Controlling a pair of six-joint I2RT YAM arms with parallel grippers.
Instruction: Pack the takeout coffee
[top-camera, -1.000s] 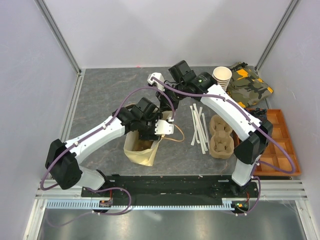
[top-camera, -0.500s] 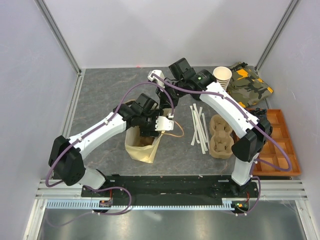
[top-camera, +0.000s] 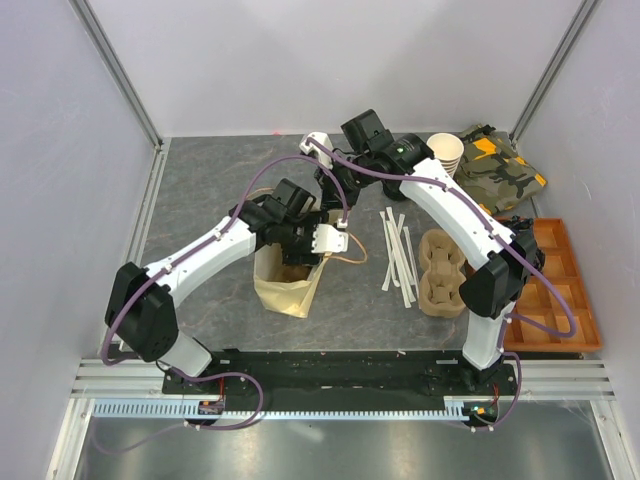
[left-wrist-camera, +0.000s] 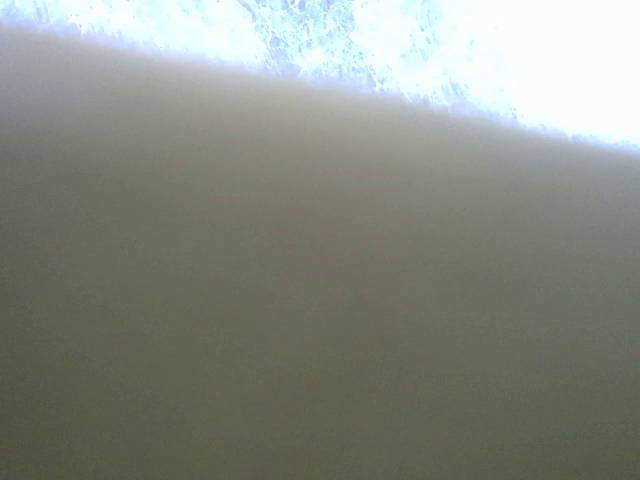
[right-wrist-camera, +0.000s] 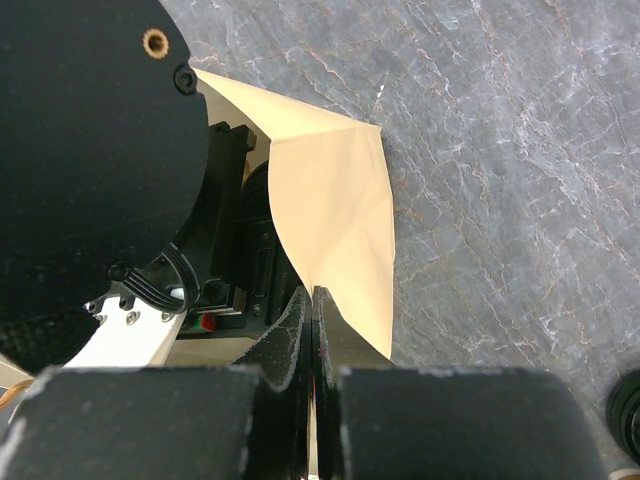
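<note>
My right gripper (right-wrist-camera: 311, 305) pinches the paper bag (right-wrist-camera: 335, 190) by its rim while my left gripper (top-camera: 297, 252) dips into its mouth, jaws and takeout coffee both hidden there, so I cannot tell its grip

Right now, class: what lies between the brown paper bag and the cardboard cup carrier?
A loose bunch of white strips, between paper bag and cup carrier; the top view shows it.

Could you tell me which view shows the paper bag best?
The top external view: it shows most of the brown paper bag. The right wrist view shows only one flap; the left wrist view is just a brown blur.
</note>
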